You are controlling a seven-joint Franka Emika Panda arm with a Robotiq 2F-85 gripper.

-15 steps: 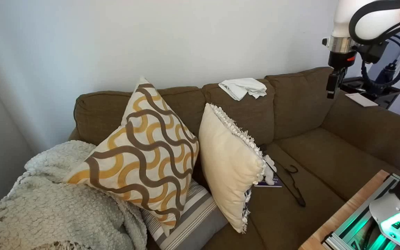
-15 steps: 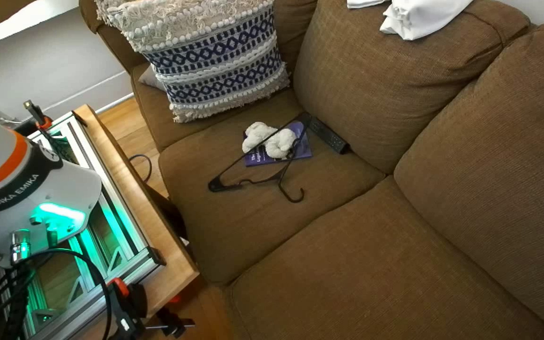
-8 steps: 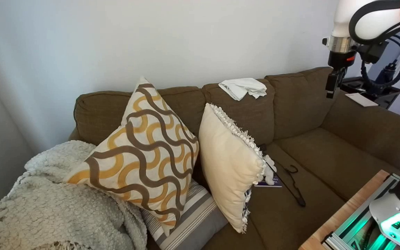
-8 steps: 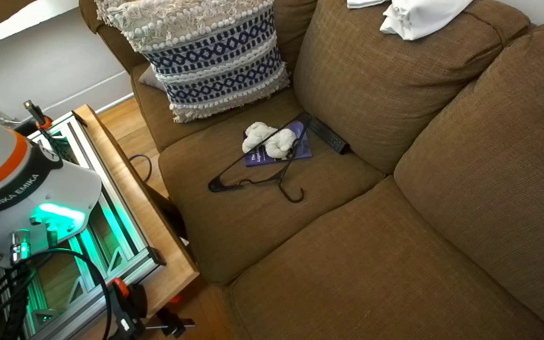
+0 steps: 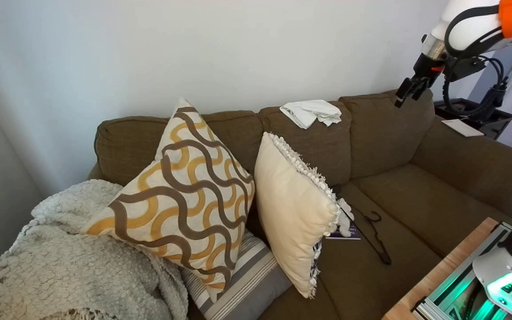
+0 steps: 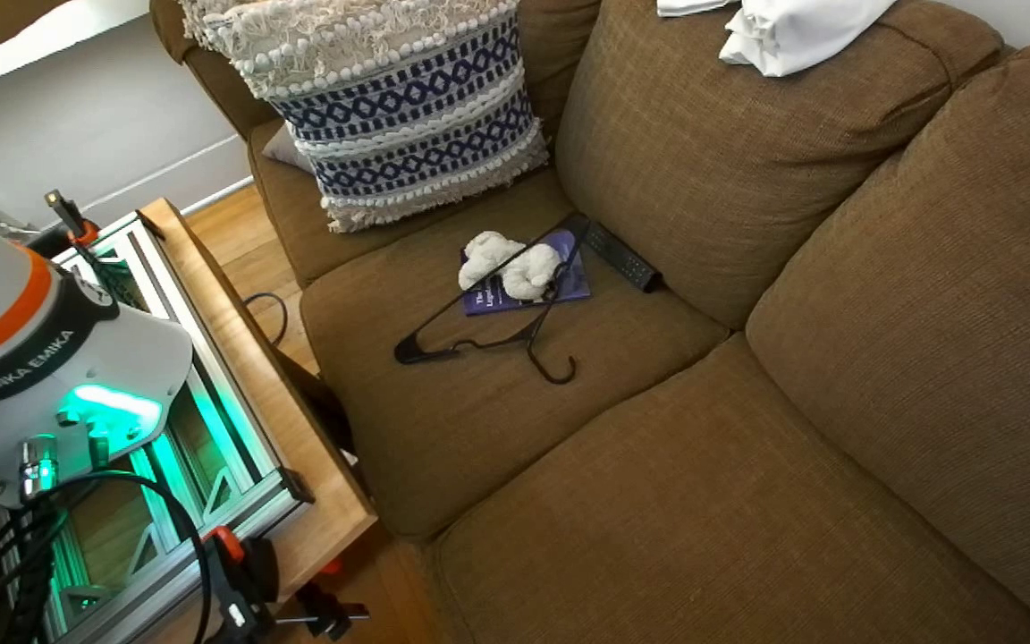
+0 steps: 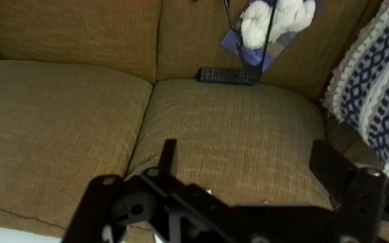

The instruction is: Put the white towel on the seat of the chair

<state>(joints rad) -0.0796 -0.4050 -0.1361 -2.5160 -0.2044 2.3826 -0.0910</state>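
The white towel (image 5: 311,112) lies crumpled over the top of the brown couch's backrest; it also shows at the top edge in an exterior view (image 6: 806,31). In the wrist view only small white slivers (image 7: 158,239) show near the gripper, perhaps the towel. The chair is a brown couch, with bare seat cushion (image 6: 703,501) in front of the backrest. My gripper (image 5: 407,98) is in the air in front of the right back cushion, right of the towel and apart from it. In the wrist view the gripper (image 7: 243,148) is open and empty, its fingers wide apart.
On the seat lie a black hanger (image 6: 412,351), a purple book (image 6: 576,282) under a white plush thing (image 6: 528,271), and a remote (image 6: 622,257). A cream pillow (image 5: 291,213), a patterned pillow (image 5: 194,191) and a fluffy blanket (image 5: 82,262) fill the couch's left part. A wooden table (image 5: 449,264) bears the robot.
My gripper has swung left and slightly up in an exterior view, tilting toward the couch back and the towel. The towel and other objects have not moved.
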